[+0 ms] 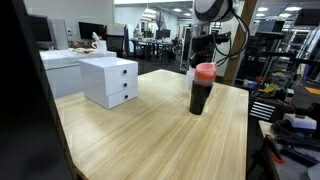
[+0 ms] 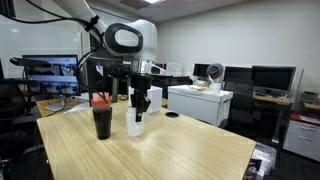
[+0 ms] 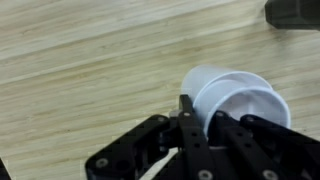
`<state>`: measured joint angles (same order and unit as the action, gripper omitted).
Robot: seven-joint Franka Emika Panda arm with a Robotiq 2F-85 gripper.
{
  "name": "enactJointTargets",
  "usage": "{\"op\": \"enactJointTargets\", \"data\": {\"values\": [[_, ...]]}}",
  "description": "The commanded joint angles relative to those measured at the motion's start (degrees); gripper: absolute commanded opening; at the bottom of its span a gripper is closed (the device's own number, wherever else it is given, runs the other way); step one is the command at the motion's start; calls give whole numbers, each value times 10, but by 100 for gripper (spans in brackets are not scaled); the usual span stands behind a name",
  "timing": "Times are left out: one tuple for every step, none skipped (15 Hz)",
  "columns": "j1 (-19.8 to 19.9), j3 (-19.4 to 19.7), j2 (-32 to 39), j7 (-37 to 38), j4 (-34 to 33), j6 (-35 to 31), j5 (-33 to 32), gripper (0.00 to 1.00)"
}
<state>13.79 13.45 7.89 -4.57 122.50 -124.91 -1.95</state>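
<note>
Jaws clamp the rim of the white cup (image 3: 235, 100), not lifted off the table (image 2: 160, 150) yet; dark tumbler (image 2: 101, 118) at 9 o'clock.

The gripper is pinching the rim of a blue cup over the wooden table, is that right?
No, the cup is white, not blue. The wrist view shows the gripper pinching its rim over the wooden table.
</note>
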Motion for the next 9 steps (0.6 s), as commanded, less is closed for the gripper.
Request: {"op": "enactJointTargets", "data": {"values": [[6, 3, -22, -17, 35, -17, -9, 7], [7, 5, -21, -18, 42, -15, -13, 36], [8, 7, -17, -17, 49, -13, -18, 37], [8, 10, -11, -14, 56, -10, -24, 43], [9, 12, -8, -14, 62, -7, -29, 48], [10, 15, -4, -11, 68, -7, -35, 55], [10, 17, -2, -11, 74, -5, -41, 62], [10, 19, -2, -12, 78, -3, -43, 69], [10, 19, -4, -12, 81, -3, -46, 75]]}}
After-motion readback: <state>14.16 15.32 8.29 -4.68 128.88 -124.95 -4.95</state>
